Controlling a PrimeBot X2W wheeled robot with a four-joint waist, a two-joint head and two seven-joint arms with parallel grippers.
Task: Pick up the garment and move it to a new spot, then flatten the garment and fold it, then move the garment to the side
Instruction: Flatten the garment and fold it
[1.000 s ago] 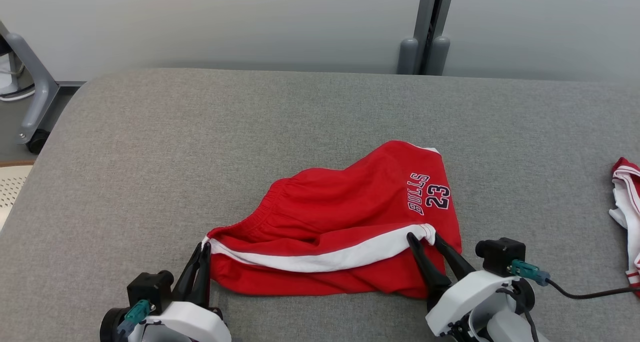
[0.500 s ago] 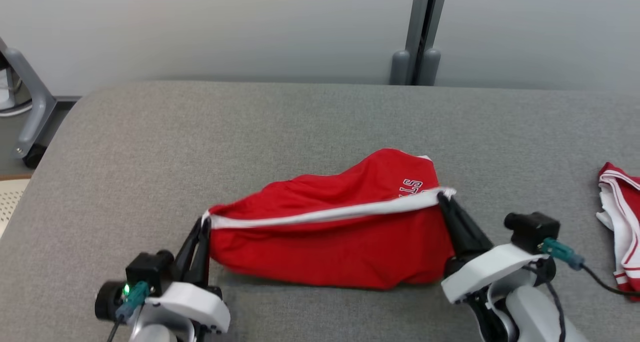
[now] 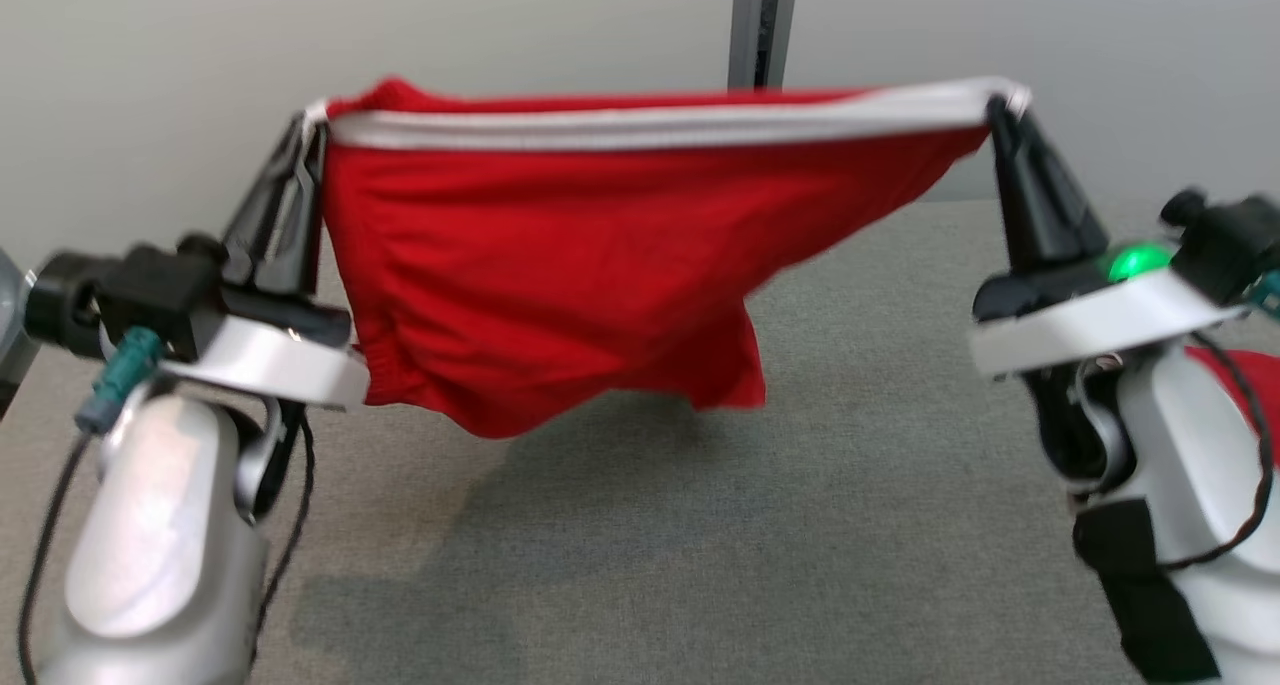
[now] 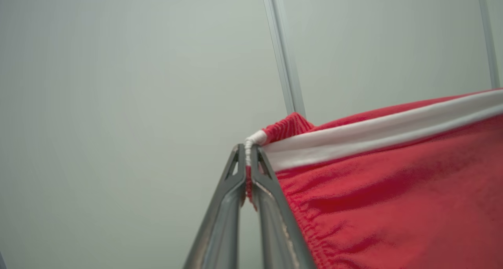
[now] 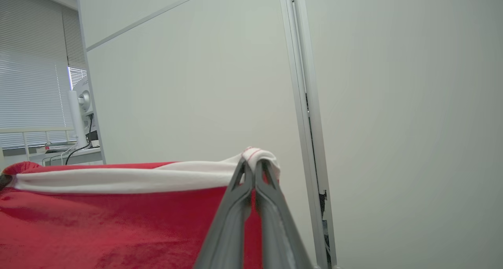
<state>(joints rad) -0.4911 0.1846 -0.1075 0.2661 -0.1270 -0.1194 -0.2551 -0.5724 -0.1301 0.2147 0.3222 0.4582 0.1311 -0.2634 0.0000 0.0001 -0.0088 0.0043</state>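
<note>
Above the grey surface (image 3: 820, 485), the red garment (image 3: 540, 255) hangs in the air, stretched along its white-striped edge between the two arms. On the left, the left fingers (image 3: 272, 210) are clenched on the gathered waistband corner, where the stripe ends. On the right, the right fingers (image 3: 1040, 205) are pinched tight on the other end, and only a small white fold pokes past their tips. The loose lower part sags left of centre and appears to hang clear of the surface, with its shadow beneath.

This looks like the carry to a new spot. Both arms should travel level and at an equal spacing, so the top edge is taut without tugging the cloth out of either pinch. The right hold looks the shallower one, so any extra stretch is best avoided. For the landing, letting the hanging hem touch first and then drawing the striped edge toward the near side should lay it fairly flat. Another red cloth (image 3: 1240, 385) lies at the right edge, so a spot well apart from it is safer.
</note>
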